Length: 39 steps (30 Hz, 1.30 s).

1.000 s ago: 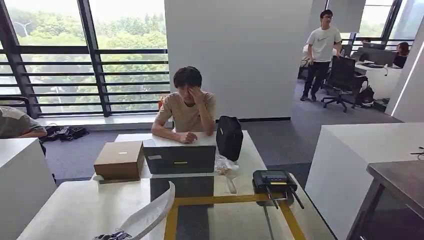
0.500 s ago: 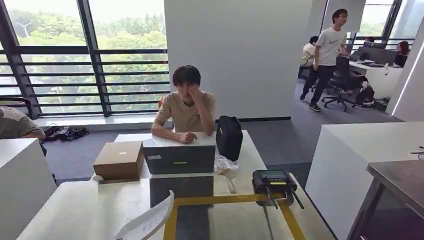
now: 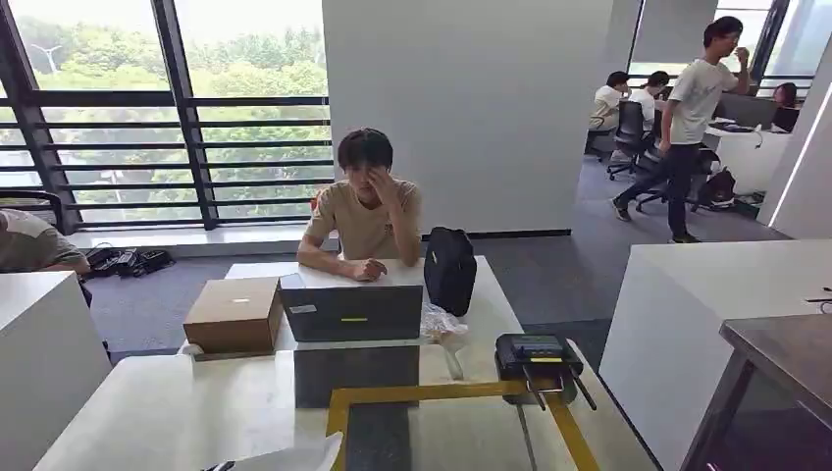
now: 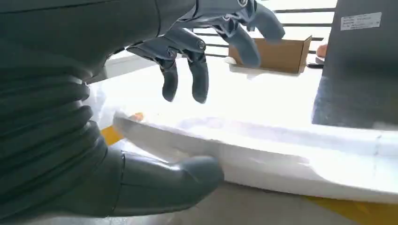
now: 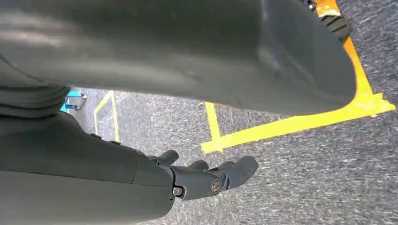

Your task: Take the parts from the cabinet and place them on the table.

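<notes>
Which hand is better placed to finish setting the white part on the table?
The left hand: its thumb and fingers straddle the white part right over the table. The right hand hangs above the floor, holding nothing.

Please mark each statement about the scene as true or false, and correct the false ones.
1. The long white part lies between the thumb and fingers of the left robot hand. True.
2. The cardboard box stands to the right of the laptop. False: in the head view it stands to the left.
3. The right robot hand holds a part. False: it hangs above the carpet floor, holding nothing.
4. The seated person rests one hand against the forehead. True.
5. Yellow tape marks the near table. True.
</notes>
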Available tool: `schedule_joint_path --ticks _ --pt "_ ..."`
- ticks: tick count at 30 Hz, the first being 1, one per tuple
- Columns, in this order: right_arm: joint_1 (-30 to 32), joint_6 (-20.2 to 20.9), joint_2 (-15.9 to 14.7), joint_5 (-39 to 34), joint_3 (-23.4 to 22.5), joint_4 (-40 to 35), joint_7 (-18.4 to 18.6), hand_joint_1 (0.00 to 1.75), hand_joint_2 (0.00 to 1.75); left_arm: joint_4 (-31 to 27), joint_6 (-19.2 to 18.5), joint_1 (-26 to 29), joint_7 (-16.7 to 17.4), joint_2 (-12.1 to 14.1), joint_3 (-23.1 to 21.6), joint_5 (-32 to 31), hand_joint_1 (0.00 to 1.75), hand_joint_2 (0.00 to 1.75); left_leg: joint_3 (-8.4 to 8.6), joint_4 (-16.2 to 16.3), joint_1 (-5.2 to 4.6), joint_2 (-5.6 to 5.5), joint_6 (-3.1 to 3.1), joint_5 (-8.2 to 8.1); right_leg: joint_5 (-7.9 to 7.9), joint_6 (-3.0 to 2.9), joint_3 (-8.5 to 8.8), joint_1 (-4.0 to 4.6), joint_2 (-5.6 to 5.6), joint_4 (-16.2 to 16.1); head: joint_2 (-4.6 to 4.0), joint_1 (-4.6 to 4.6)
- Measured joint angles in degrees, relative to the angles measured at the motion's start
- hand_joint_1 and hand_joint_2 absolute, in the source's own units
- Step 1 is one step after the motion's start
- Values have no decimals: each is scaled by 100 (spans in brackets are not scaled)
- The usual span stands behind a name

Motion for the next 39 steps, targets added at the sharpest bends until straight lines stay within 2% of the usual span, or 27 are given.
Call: schedule_joint_path --ticks 1,8,17,23,24,25,26,27,29,30,31,32,34,35,36,37,39 --pt "-1 0 -2 0 0 0 4 0 0 -9 -11 5 4 0 20 20 0 0 0 0 0 0 0 0 0 0 0 0 0 0 0 0" --pt "1 4 -2 20 0 0 4 0 0 -138 -146 94 20 0 155 52 0 0 2 0 0 -1 0 0 0 0 2 0 -1 0 0 0" --pt "-1 9 -2 72 0 0 -44 0 0 -625 -44 347 4 -46 396 63 0 0 2 8 -28 -5 12 -13 -7 18 4 -46 -3 -2 0 0" --pt "-7 9 -2 101 0 0 -37 0 0 -896 280 441 61 -52 424 -313 0 0 1 39 -86 -5 81 -55 -22 97 18 -94 -3 -10 0 0" --pt "-10 9 -2 103 2 0 -31 0 0 -949 324 440 79 -55 422 -376 0 0 3 30 -83 -5 98 -41 -14 116 23 -91 -3 -10 0 0" --pt "-17 11 -2 103 0 0 -26 0 0 -1020 352 440 90 -55 422 -404 0 0 36 -42 -32 4 137 -9 -69 135 35 -92 4 21 0 0" --pt "-19 9 -7 105 2 0 -35 0 0 -1073 367 430 90 -55 422 -424 0 0 51 -57 -29 12 153 -4 -189 138 -22 -85 -8 188 0 4" --pt "-21 9 -7 105 2 0 -44 0 0 -1124 376 416 96 -55 422 -446 0 0 49 -57 -24 16 167 1 -407 143 -190 -80 -13 536 0 11" --pt "-20 11 -7 109 2 0 -44 0 0 -1169 380 426 107 -55 422 -457 0 0 39 -53 -30 31 171 -2 -831 161 -656 -91 -13 1470 0 15" --pt "-12 9 -7 114 2 0 -46 0 0 -1187 391 436 109 -55 422 -470 0 0 29 -44 -32 34 170 -1 -912 165 -862 -90 -14 1848 0 13" --pt "-4 11 -9 118 2 0 -57 0 0 -1215 429 458 131 -55 422 -503 0 0 22 -33 -30 34 165 1 -814 165 -916 -93 -15 1906 0 15" --pt "0 11 -13 118 2 0 -79 0 0 -1274 479 481 140 -55 422 -516 0 0 17 -19 -23 34 160 3 -585 160 -827 -99 -16 1672 0 15" --pt "-3 11 -28 118 2 0 -87 0 0 -1385 558 491 142 -55 422 -573 0 0 -6 25 -4 26 123 11 -62 143 -382 -104 -21 721 0 13" --pt "-13 22 -28 118 2 0 -87 0 0 -1438 584 494 142 -55 422 -590 0 0 -27 56 -2 20 86 18 2 130 -158 -110 -22 233 0 15" --pt "-15 37 -28 118 2 2 -85 0 0 -1502 603 507 149 -50 422 -595 0 0 -42 57 -17 -5 30 43 81 86 -168 -61 -7 326 0 15" --pt "-19 39 -28 118 2 2 -87 0 0 -1536 608 512 153 -48 422 -599 0 0 -45 69 -21 -7 -10 60 98 30 -233 -57 -2 316 0 13" --pt "-29 35 -28 111 2 2 -79 0 0 -1681 619 553 153 -39 420 -603 0 0 -68 37 -20 -12 -101 123 84 -35 -287 -52 -1 294 0 9"
